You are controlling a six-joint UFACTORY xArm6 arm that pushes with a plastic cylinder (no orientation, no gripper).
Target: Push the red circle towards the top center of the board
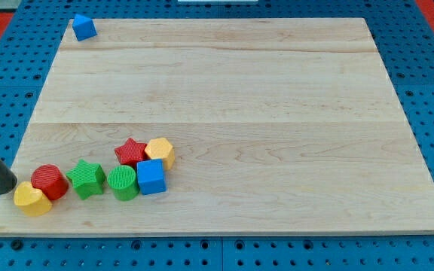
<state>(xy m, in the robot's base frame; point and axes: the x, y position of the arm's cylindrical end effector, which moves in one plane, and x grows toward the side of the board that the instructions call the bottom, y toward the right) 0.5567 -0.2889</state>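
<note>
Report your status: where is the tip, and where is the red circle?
My tip at board's bottom-left edge, beside yellow block. Red circle just right of it. Path toward top center open.

Two red blocks [49, 181] [131, 152], two green blocks [87, 178] [122, 183], two yellow blocks [32, 199] [160, 152], two blue blocks [151, 177] [84, 27], one wooden board [277, 120]

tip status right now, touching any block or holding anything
My tip: holding nothing, no gripper; at the board's lower left edge, just left of the yellow block and red circle; contact unclear.

Pale wooden board [277, 113] laid on blue pegboard [428, 90], yellow heart-shaped block [32, 199], green star block [87, 178], green cylinder block [122, 183], blue cube block [151, 176], red star block [131, 151], yellow hexagonal block [160, 151], blue pointed block [84, 27] set at top left corner.
</note>
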